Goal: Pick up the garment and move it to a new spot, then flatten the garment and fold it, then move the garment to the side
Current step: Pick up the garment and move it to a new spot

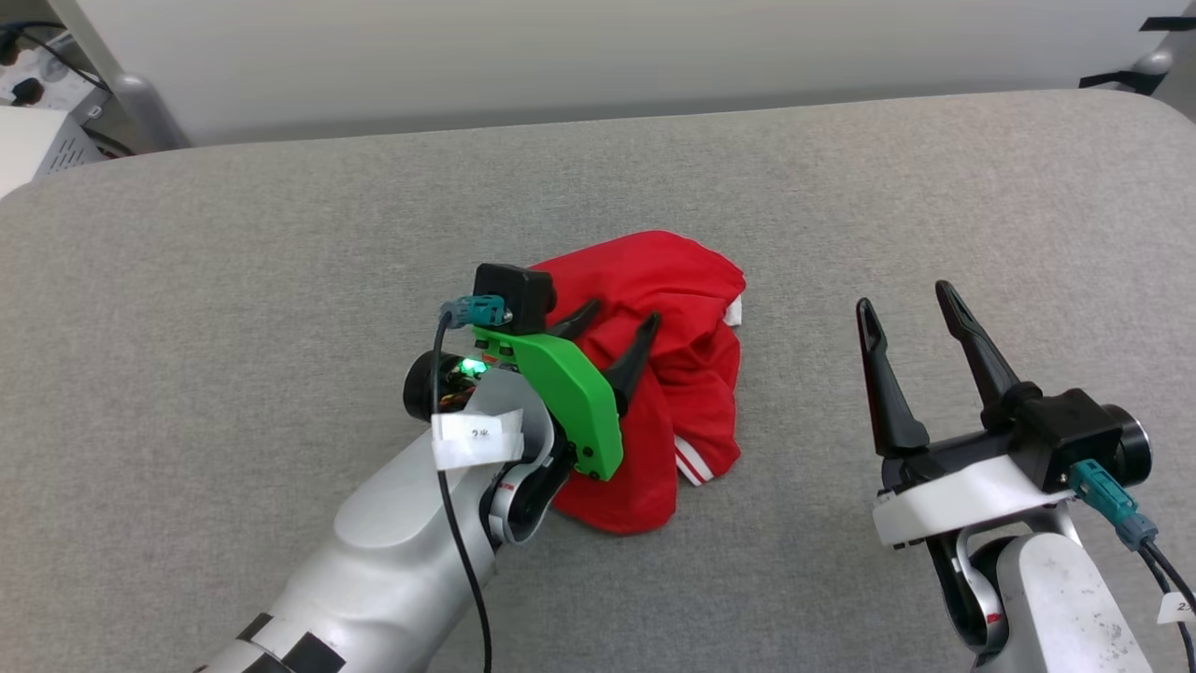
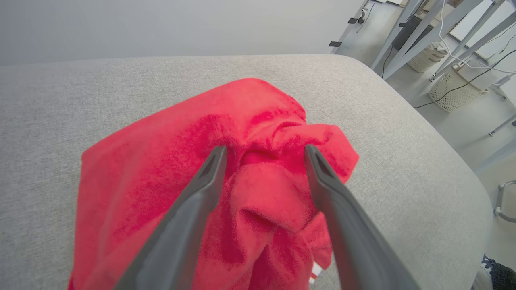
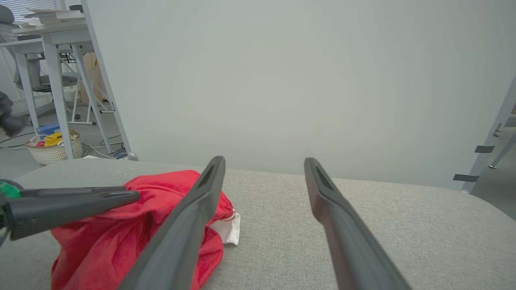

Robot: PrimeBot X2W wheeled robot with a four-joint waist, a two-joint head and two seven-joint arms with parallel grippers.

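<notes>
The garment [image 1: 682,374] lies crumpled in a red heap on the grey table [image 1: 280,262], with a striped white sleeve edge at its lower right. My left gripper [image 1: 619,320] hovers over the heap's left part, jaws open, nothing between them. In the left wrist view the left gripper [image 2: 264,150] straddles a raised red fold of the garment [image 2: 258,193] without pinching it. My right gripper [image 1: 902,297] stands open to the right of the garment, apart from it. From the right wrist, the right gripper [image 3: 264,162] points past the garment [image 3: 129,237], whose white sleeve shows beside it.
The padded grey table has rounded corners and a pale wall behind it. Off the table, the left wrist view shows desk legs and a wicker basket [image 2: 455,90] on the floor. A basket [image 3: 54,147] and desks stand at the far left of the right wrist view.
</notes>
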